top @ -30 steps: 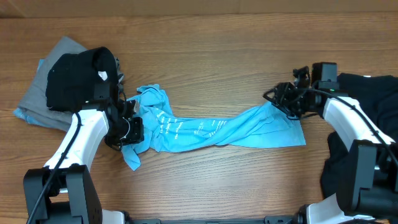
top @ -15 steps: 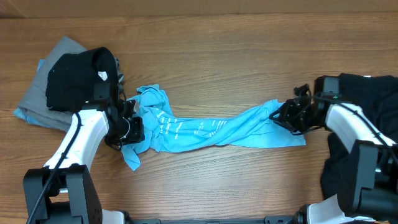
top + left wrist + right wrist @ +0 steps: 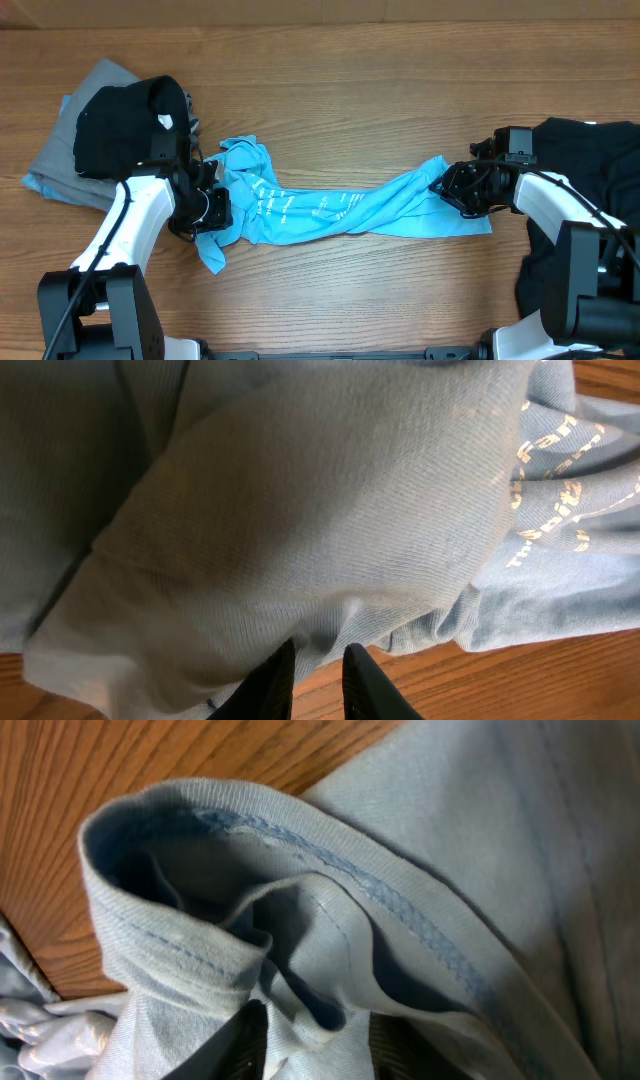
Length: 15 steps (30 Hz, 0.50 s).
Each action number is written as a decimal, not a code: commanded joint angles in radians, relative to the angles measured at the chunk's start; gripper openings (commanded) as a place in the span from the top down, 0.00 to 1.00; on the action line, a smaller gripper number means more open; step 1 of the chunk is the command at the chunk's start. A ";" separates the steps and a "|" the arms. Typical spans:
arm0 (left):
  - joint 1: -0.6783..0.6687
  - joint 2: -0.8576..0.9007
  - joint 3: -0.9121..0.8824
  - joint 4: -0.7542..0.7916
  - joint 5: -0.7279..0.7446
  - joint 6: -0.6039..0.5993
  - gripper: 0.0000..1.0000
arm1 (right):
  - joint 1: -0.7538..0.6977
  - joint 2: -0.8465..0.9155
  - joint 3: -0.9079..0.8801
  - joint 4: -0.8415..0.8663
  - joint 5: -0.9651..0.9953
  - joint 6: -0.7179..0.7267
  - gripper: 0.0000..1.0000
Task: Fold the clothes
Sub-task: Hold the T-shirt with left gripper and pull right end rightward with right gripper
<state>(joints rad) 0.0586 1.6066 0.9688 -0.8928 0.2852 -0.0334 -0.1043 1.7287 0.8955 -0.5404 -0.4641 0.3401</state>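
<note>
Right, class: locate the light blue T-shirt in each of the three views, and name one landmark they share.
Overhead: the light blue T-shirt lies stretched left to right across the middle.
Left wrist: the T-shirt fills most of the frame, lettering at upper right.
Right wrist: the T-shirt, stitched edge curled, fills most of the frame.
Shared landmark: the wooden table, at the wrist views' edges.

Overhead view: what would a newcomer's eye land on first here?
The light blue T-shirt, twisted into a long rope across the middle of the table, with the left tool and the right tool open at its ends. Next, the black garment heaped on a grey garment at far left, and a second black pile at the right edge.
</note>
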 commanded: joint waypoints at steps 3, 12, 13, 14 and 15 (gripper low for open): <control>-0.001 -0.008 -0.006 0.000 0.012 0.003 0.79 | 0.000 0.008 -0.006 0.032 -0.027 0.006 0.71; -0.001 -0.008 -0.006 -0.008 0.012 0.004 0.79 | 0.000 0.013 -0.006 0.035 -0.091 0.005 0.96; -0.001 -0.008 -0.006 -0.008 0.011 0.004 0.79 | 0.000 0.012 -0.006 0.036 -0.110 0.005 0.96; -0.001 -0.008 -0.006 -0.008 0.011 0.004 0.78 | 0.000 0.011 -0.004 0.035 -0.123 0.005 0.96; -0.001 -0.008 -0.006 -0.008 0.011 0.004 0.79 | -0.003 0.007 -0.002 0.034 -0.135 0.005 0.96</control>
<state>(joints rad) 0.0586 1.6066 0.9688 -0.8978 0.2852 -0.0334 -0.1040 1.7329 0.8944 -0.5114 -0.5320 0.3458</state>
